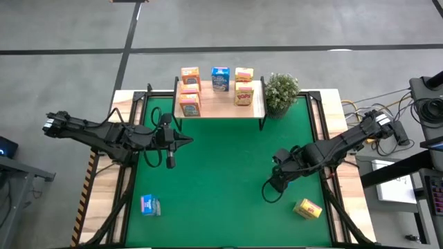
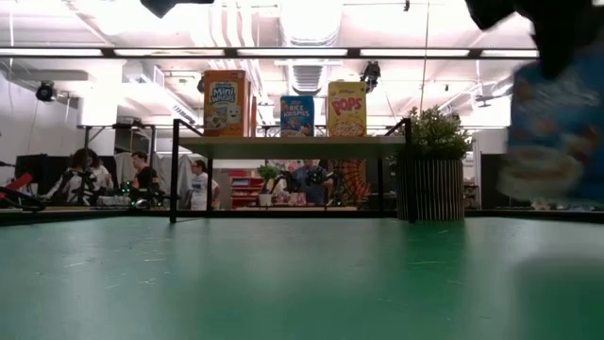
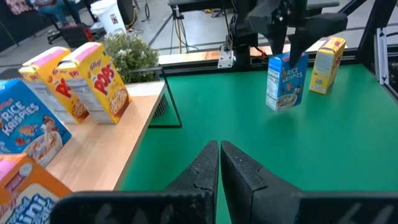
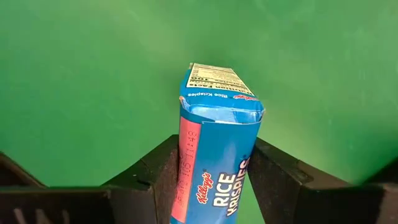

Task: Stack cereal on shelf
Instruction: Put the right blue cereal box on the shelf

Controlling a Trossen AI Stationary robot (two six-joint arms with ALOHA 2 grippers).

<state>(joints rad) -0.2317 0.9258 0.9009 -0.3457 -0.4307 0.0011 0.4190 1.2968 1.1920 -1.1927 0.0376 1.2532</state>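
The right hand [image 4: 214, 180] is clamped on a small blue printed cardboard cereal box [image 4: 217, 155], its two dark fingers [image 4: 158, 171] pressing the box's sides above the green mat of the surface [image 1: 221, 180], toward the right edge near the front. A small yellow cereal box [image 1: 307, 208] lies on the mat close to the front right corner, and another blue box [image 1: 150, 205] lies near the front left corner. The low light-wood shelf on black legs [image 1: 221, 109] stands at the back edge, carrying orange-pink, blue and yellow boxes. The left hand [image 3: 219, 163] hangs by the shelf's left end, fingers together on nothing
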